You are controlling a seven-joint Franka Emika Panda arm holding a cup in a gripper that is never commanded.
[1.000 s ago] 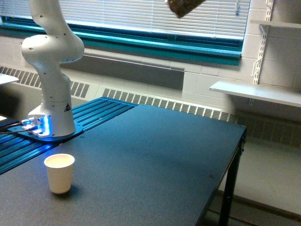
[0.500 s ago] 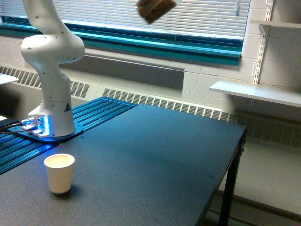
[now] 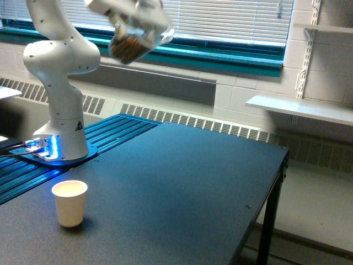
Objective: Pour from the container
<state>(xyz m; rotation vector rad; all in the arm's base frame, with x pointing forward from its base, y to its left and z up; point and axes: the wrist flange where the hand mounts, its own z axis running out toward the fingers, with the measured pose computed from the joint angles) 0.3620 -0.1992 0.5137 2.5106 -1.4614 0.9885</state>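
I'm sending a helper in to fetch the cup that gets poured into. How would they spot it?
Start at the white robot base at the black table's far corner. Nearer the camera stands a small white paper cup, upright, open-topped, the only thing on the tabletop itself.

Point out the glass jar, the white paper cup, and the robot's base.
glass jar [image 3: 134, 37], exterior view, on its clear belly with the brown contents
white paper cup [image 3: 70, 206], exterior view, on the cup's side wall
robot's base [image 3: 66, 135], exterior view, on the white pedestal above the blue-lit plate

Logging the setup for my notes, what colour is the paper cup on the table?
White, the paper cup shows a pale cream inside; clearest in the exterior view.
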